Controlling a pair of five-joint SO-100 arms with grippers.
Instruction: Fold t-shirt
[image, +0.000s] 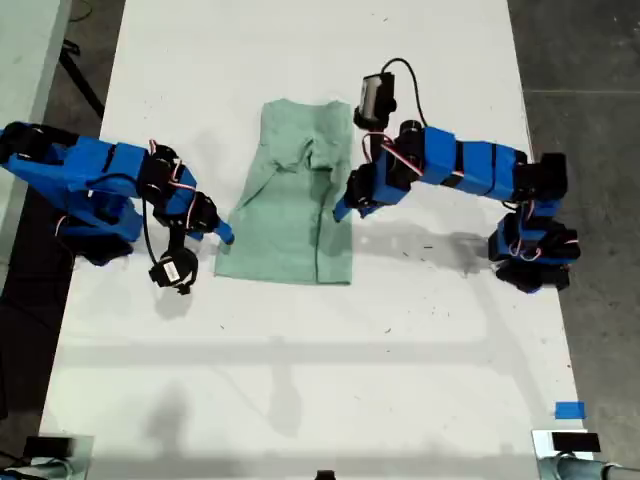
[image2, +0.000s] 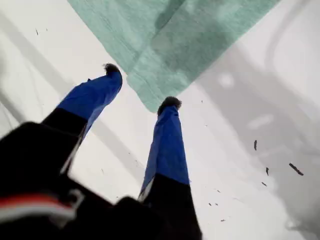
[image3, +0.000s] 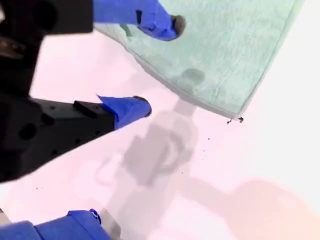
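The pale mint-green t-shirt (image: 290, 210) lies flat on the white table (image: 300, 380), its sides folded in so it forms a long narrow shape. My first gripper (image: 226, 236) is at the shirt's near corner on the exterior view's left. It is open, and that corner of the t-shirt (image2: 190, 45) lies just ahead of and between the fingertips of my first gripper (image2: 141, 86). My second gripper (image: 340, 211) is at the shirt's edge on the exterior view's right. My second gripper (image3: 160, 65) is open, with one finger over the t-shirt (image3: 235, 45) and the other over bare table.
A strip of blue tape (image: 569, 409) is stuck near the table's front corner on the exterior view's right, beside a small dark device (image: 572, 441). Dark floor borders the table on both sides. Both arm bases stand at the table's side edges.
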